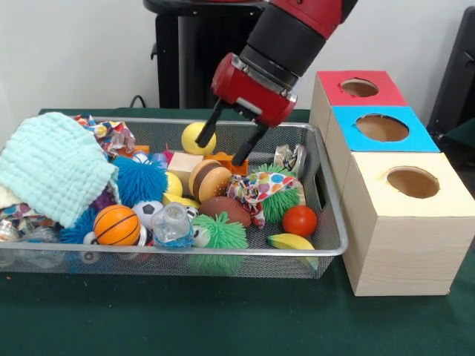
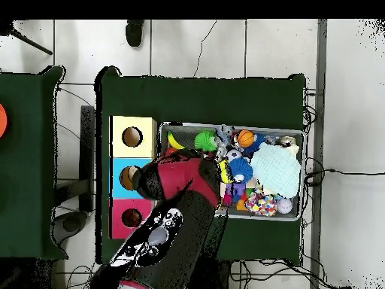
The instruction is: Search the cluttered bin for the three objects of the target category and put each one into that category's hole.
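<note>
The bin (image 1: 327, 194) is a shallow silver wire-mesh tray full of toys; it also shows in the overhead view (image 2: 301, 174). My gripper (image 1: 220, 153) hangs open and empty over the bin's back middle. Its two black fingers straddle the space above a toy burger (image 1: 209, 179) and a wooden block (image 1: 184, 162). A yellow ball (image 1: 195, 138) lies just behind the right finger. Three boxes with round holes stand beside the bin, with a red top (image 1: 334, 93), a blue top (image 1: 349, 138) and a cream top (image 1: 371, 179). In the overhead view the arm (image 2: 180, 197) hides the gripper.
The bin also holds a mint towel (image 1: 56, 167), a basketball (image 1: 116, 225), a blue fuzzy ball (image 1: 139, 180), a green fuzzy ball (image 1: 218, 232), a brown football (image 1: 225, 210), a red ball (image 1: 300, 220), a banana (image 1: 291, 242), a clear bottle (image 1: 173, 225) and a patterned cloth (image 1: 256, 187).
</note>
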Controlling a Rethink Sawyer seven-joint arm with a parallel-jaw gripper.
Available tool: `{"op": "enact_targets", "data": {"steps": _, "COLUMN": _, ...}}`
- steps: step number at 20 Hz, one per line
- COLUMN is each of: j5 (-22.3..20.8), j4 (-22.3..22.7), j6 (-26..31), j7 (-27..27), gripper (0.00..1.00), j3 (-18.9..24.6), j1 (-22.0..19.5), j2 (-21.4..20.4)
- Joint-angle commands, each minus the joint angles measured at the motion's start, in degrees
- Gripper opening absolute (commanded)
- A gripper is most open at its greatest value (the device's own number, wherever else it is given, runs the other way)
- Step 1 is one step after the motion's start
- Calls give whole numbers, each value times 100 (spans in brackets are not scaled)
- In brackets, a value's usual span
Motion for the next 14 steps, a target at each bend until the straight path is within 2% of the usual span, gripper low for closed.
{"op": "enact_targets", "data": {"steps": 1, "j5": 219, "j4": -9, "j6": -349, "j7": 2244, "gripper": 100, "j3": -1253, "j1": 601, "j2": 804}}
{"op": "enact_targets", "data": {"steps": 5, "j5": 407, "j4": 105, "j6": -58, "j7": 2389, "gripper": 100, "j3": -1806, "j1": 894, "j2": 962}}
{"op": "enact_targets", "data": {"steps": 9, "j5": 506, "j4": 272, "j6": -154, "j7": 2554, "gripper": 100, "j3": -2114, "j1": 1000, "j2": 1087}}
{"op": "enact_targets", "data": {"steps": 14, "j5": 713, "j4": 222, "j6": -641, "j7": 2759, "gripper": 100, "j3": -2054, "j1": 862, "j2": 1492}}
